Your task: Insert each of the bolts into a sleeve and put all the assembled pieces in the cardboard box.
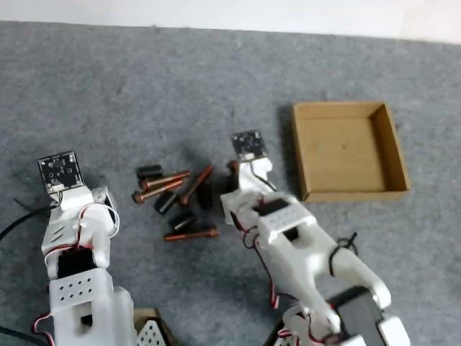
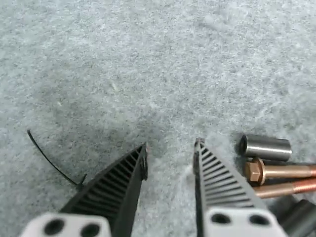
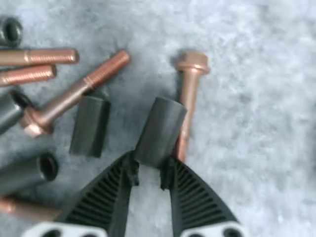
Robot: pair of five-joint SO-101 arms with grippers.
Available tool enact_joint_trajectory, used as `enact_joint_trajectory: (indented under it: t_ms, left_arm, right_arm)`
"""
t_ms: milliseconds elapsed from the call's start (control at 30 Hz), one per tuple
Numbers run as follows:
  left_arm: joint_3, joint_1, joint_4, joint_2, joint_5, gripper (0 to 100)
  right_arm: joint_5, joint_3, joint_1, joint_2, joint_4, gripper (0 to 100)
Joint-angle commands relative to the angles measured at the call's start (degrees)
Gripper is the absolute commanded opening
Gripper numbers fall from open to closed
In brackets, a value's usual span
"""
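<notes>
The right gripper (image 3: 148,172) pinches the near end of a dark sleeve (image 3: 160,128) just above the counter (image 2: 148,59). The box (image 1: 353,193) sits just beyond this arm. The sleeve looks like rigid, smooth metal (likely to roll or slip from so shallow a hold), so a grip across its middle would be safer. Its long axis runs straight out from the gripper, nearly parallel to a copper bolt (image 3: 188,94) touching its side, with the bolt's head at the far end. The left gripper (image 2: 170,148) hangs spread over bare counter.
</notes>
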Motion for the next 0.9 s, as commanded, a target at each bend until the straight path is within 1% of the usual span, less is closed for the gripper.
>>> enact_joint_trajectory:
  t_ms: [0, 100, 200, 333, 500, 867]
  left_arm:
    - [-0.7, -0.5, -1.1, -1.8, 0.4, 15]
    - [-0.7, -0.4, -1.1, -1.8, 0.4, 15]
    - [-0.7, 0.1, -1.1, -1.8, 0.4, 15]
    - [-0.7, 1.7, -1.1, -1.8, 0.3, 15]
    - [-0.5, 3.2, -1.1, -1.8, -2.9, 15]
    - [-0.4, 3.6, -1.1, -1.8, -2.9, 15]
  right_arm:
    - [0.2, 1.5, 0.7, -6.5, -2.9, 0.5]
    - [0.4, 4.2, 0.7, -8.5, -6.9, 0.5]
    - [0.4, 6.2, 0.7, -10.2, -8.6, 0.5]
    - [0.4, 7.5, 0.7, -13.1, -8.5, 0.5]
    - [0.4, 9.5, 0.7, -16.4, -8.5, 0.5]
    - [0.5, 10.3, 0.7, -17.0, -8.6, 0.6]
